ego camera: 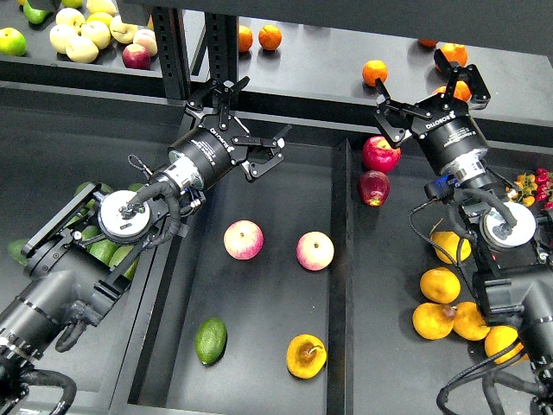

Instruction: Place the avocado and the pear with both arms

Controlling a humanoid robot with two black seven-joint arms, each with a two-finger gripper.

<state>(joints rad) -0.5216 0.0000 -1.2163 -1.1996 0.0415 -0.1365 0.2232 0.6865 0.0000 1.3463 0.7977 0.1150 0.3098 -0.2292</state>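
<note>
The avocado (211, 340), glossy green, lies near the front left of the black centre tray (259, 181). To its right lies the pear (306, 355), yellow-orange with a brown blotch and a dark stem. My left gripper (256, 112) hangs open and empty over the tray's far left corner, well away from both fruits. My right gripper (410, 76) is also open and empty, above the back edge of the right compartment near a tangerine (374, 72).
Two pink-and-yellow apples (244, 239) (314, 251) sit mid-tray. Two red apples (380, 153) lie in the right compartment, with several yellow pears under my right arm. Green fruits (102, 251) lie under my left arm. The back shelf holds yellow apples (82, 39) and tangerines (270, 36).
</note>
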